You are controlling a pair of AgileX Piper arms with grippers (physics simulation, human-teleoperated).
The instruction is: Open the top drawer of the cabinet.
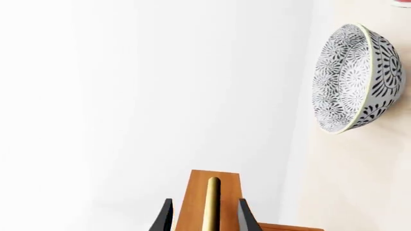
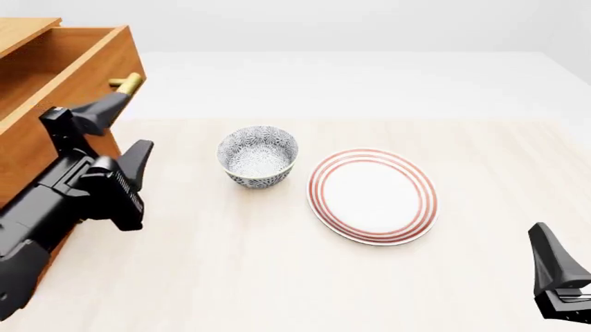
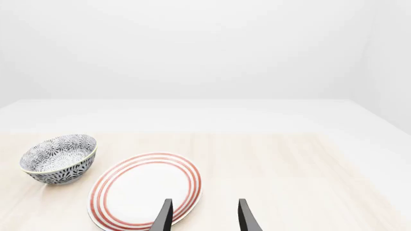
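Drawer, top, orange-brown wood point(image 2: 65, 76), sat pulled out at 10 o'clock; cabinet point(image 2: 19, 162) cropped. Left gripper point(image 2: 115, 135) fingers spread astride brass bar handle point(image 1: 212, 204), not clamped. Right gripper point(image 3: 204, 214) released, mostly off-frame.

Super bright, flat even lighting, everything sharp, barely any shadows on the tabletop point(image 2: 277, 277), background washed out white.
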